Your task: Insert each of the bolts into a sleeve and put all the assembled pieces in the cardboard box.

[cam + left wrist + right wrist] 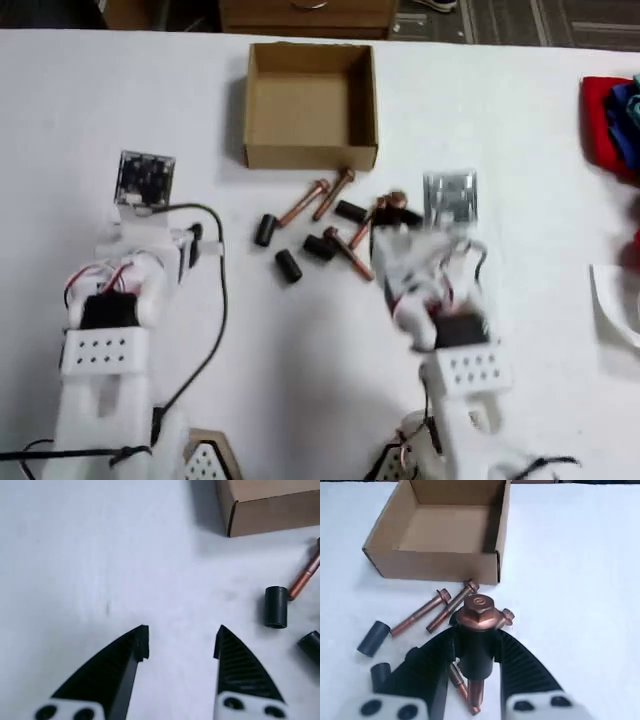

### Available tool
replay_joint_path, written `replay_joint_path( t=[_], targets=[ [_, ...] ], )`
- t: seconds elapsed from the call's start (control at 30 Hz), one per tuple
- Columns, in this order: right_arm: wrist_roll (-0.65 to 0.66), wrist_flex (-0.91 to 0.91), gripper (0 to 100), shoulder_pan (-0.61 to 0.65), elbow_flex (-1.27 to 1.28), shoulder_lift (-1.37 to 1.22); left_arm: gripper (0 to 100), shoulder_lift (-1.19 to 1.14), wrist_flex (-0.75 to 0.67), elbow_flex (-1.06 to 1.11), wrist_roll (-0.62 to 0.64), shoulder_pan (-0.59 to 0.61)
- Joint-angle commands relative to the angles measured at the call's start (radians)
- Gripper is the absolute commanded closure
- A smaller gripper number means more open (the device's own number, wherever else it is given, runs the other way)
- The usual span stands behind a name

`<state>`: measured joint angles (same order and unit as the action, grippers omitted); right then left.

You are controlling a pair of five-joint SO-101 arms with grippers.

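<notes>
One bolt (476,611) sits through a black sleeve (476,655). Its six-sided head comes out of one end and its threaded tip out of the other. The right pincer (476,645) is clenched on this sleeve from both sides. It holds the piece over the heap of loose parts, on the near side of the cardboard box (435,567).

In the high view the right arm (440,300) leans forward, turned a little toward the middle of the counter (300,380). Its pincer is at the right edge of the heap.

The box (310,155) stands at the far side of the counter with its top open. Just before its front wall a loose bolt (303,203) and a second bolt (333,193) lie side by side, their heads toward the box. A third bolt (350,255) lies close to the right pincer. A loose sleeve (265,229) lies at the left edge of the heap, and another sleeve (289,266) lies a little nearer to the arms.

The left pincer (182,640) is released, its two fingers apart above bare counter. The left arm (110,300) is folded back on its own side, well apart from the heap. In the left wrist view a sleeve and a corner of the box show farther off.
</notes>
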<state>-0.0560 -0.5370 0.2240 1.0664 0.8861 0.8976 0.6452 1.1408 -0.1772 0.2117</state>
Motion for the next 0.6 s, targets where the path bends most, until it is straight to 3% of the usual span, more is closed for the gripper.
replay_joint_path(
  t=[0.0, 0.27, 0.43, 0.57],
  targets=[
    [-0.009, -0.105, 97.9, -0.015, -0.417, -0.257, 78, -0.003, -0.075, 0.030, -0.015, 0.012],
    [-0.018, -0.357, 97.9, -0.010, -1.376, -0.995, 78, -0.008, -0.086, 0.111, -0.020, 0.014],
    [-0.078, -0.565, 97.9, -0.010, -2.051, -1.455, 78, -0.008, -0.169, 0.203, -0.020, 0.015],
    [-0.074, -0.630, 97.9, 0.004, -2.464, -1.765, 78, -0.008, -0.190, 0.225, -0.021, 0.015]
  ],
)
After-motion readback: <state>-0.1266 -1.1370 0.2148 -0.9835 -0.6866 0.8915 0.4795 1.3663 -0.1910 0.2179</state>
